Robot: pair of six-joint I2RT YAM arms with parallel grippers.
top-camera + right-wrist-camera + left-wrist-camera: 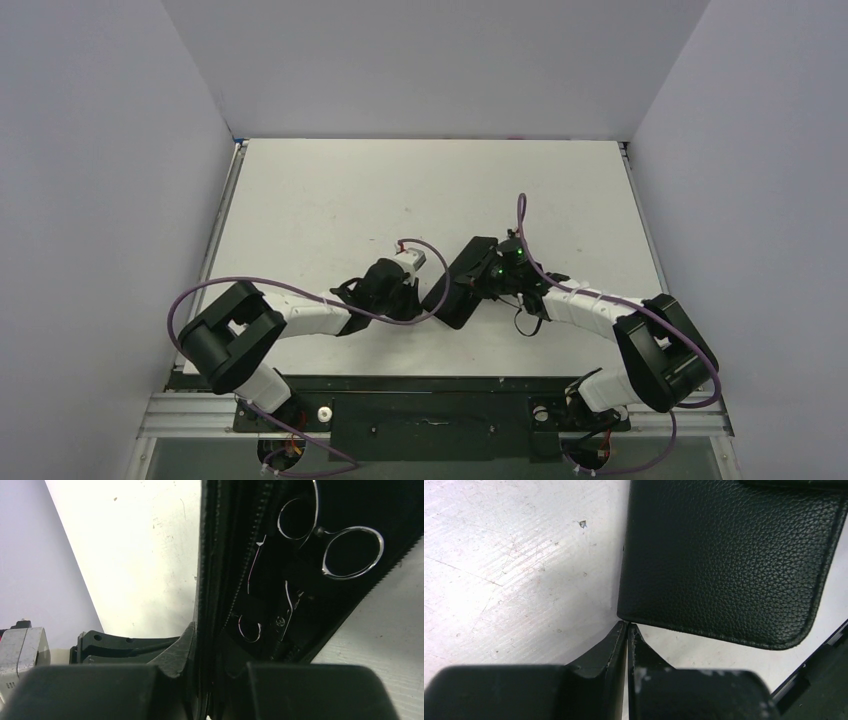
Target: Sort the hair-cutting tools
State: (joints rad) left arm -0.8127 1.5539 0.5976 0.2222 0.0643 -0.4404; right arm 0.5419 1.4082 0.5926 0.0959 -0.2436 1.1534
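Note:
A black leather zip case [462,280] lies partly open at mid table. My right gripper [492,278] is shut on the raised edge of the case's lid [210,580], which stands between its fingers [186,645]. Inside the opened case, silver scissors [350,550] with two finger rings lie in the dark lining. The black comb does not show. My left gripper [405,292] is shut and empty; its fingertips [621,630] rest on the table, touching or just short of the near corner of the case [724,555].
White table [330,200] with grey walls on three sides. The left arm's wrist [115,645] shows just left of the case in the right wrist view. A purple cable [300,290] loops along each arm.

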